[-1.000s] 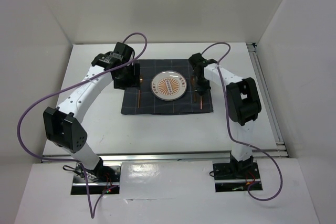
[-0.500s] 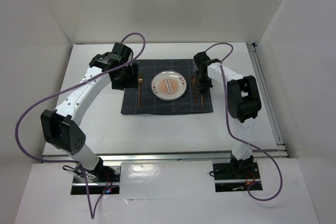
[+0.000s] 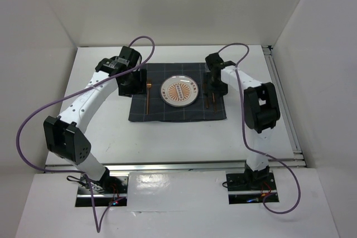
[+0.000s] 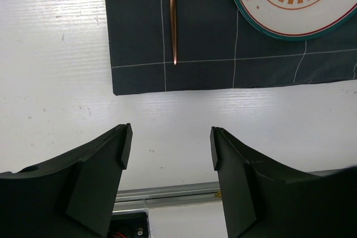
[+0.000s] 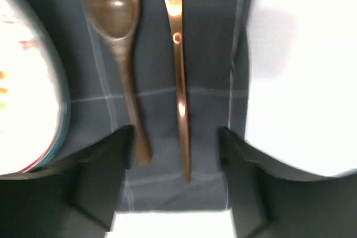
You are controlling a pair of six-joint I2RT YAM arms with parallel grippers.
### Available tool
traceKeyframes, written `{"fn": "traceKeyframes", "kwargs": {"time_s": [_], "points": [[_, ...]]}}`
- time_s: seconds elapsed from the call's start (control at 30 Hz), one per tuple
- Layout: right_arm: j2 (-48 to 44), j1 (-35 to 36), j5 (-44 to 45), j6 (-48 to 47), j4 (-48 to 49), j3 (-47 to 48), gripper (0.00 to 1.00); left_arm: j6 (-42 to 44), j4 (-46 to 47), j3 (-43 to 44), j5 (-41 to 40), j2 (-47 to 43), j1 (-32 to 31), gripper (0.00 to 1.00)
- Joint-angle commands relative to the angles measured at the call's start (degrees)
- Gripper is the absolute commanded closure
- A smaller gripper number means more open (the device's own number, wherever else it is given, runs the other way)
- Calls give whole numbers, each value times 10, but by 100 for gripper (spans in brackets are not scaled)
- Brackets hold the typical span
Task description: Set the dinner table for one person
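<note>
Dinner table lies under both my grippers. The right gripper, clamped shut half a second ago, now has its fingers spread and empty above the spoon and knife, which rest side by side on the dark mat at three o'clock of the plate. My left gripper stays wide open, holding nothing, with the mat's left edge below it.

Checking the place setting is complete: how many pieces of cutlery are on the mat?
3. One copper piece lies left of the plate; a spoon and a slimmer piece lie side by side right of it. Others could be hidden from view.
</note>
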Motion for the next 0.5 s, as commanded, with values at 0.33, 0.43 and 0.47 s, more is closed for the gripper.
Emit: {"fn": "traceKeyframes", "kwargs": {"time_s": [0.33, 0.43, 0.47], "points": [[-380, -53, 83, 161, -79, -103, 0, 0, -1, 26, 4, -2, -2, 26], [-415, -65, 88, 168, -89, -130, 1, 0, -1, 31, -39, -2, -2, 26], [-441, -65, 93, 175, -97, -136, 3, 0, -6, 38, -47, -2, -2, 26]]}}
